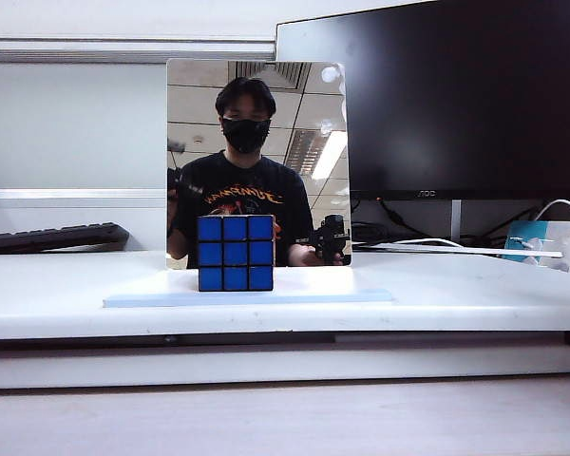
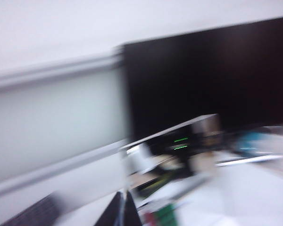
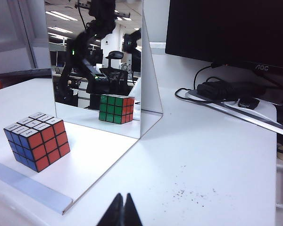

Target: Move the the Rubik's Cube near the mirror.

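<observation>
The cube (image 1: 235,253) is seen standing on the pale-blue base (image 1: 323,295) of the mirror (image 1: 294,123), just in front of the glass, with its all-blue face turned toward the exterior camera. In the right wrist view the cube (image 3: 37,141) is shown with an orange-red side face and a white top, resting flat on the base (image 3: 33,190), and its reflection is visible in the mirror (image 3: 96,61) as green and red faces.

The right gripper (image 3: 122,212) is seen low in its own view, its two dark fingers (image 3: 114,214) pressed together with nothing between them. It is held over the white table (image 3: 207,155), well apart from the cube, which lies off to one side on the base and beyond the fingertips.

The left wrist view is heavily blurred. The left gripper (image 2: 119,212) is made out as two dark fingers (image 2: 113,214) brought together to a point, empty. The mirror (image 2: 179,146) is made out ahead of them as a tilted panel, with a black monitor (image 2: 207,80) behind it. The cube cannot be identified with certainty in this view, so its place relative to the left fingers cannot be told.

In the exterior view neither gripper is seen directly. A keyboard (image 1: 52,237) lies at the left behind the table (image 1: 57,294).
</observation>
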You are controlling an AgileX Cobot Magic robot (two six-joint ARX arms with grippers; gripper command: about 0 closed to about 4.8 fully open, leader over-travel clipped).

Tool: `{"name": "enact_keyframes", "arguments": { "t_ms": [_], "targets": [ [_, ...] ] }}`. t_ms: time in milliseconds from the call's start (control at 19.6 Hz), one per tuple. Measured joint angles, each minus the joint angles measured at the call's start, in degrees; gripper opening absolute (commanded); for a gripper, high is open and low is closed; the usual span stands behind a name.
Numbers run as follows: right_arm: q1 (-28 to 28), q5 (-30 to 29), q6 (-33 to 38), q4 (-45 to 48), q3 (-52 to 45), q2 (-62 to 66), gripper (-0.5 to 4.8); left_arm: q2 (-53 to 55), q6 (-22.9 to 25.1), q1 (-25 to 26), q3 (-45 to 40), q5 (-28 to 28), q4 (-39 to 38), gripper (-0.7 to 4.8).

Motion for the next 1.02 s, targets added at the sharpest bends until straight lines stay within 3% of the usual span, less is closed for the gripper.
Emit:
{"name": "enact_keyframes", "arguments": {
  "t_ms": [102, 204, 357, 459, 663, 714, 764, 866, 1019],
  "targets": [
    [0.0, 0.0, 0.0, 0.0, 0.0, 0.0, -0.01, -5.0, 0.0, 0.0, -0.8, 5.5, -5.9, -0.05],
    [0.0, 0.0, 0.0, 0.0, 0.0, 0.0, -0.01, -9.8, -0.7, 0.0, -1.0, 6.8, -12.9, -0.03],
    [0.0, 0.0, 0.0, 0.0, 0.0, 0.0, 0.00, -14.6, -6.2, 0.0, -0.9, 7.5, -19.9, -0.03],
    [0.0, 0.0, 0.0, 0.0, 0.0, 0.0, -0.01, -16.6, -9.1, 0.0, -0.9, 8.0, -23.3, -0.03],
    [0.0, 0.0, 0.0, 0.0, 0.0, 0.0, -0.01, -16.9, -9.6, 0.0, -0.9, 8.0, -25.4, -0.05],
    [0.0, 0.0, 0.0, 0.0, 0.0, 0.0, 0.00, -17.1, -2.9, -0.2, -0.9, 2.1, -25.7, -0.05],
    [0.0, 0.0, 0.0, 0.0, 0.0, 0.0, -0.01, -17.3, -1.7, -0.2, -0.9, -1.0, -25.8, -0.05],
    [0.0, 0.0, 0.0, 0.0, 0.0, 0.0, -0.01, -17.2, -1.0, 0.1, -0.8, -4.4, -25.8, -0.05],
    [0.0, 0.0, 0.0, 0.0, 0.0, 0.0, 0.00, -16.8, -2.0, 9.7, -0.8, -4.0, -25.8, -0.05]
  ]
}}
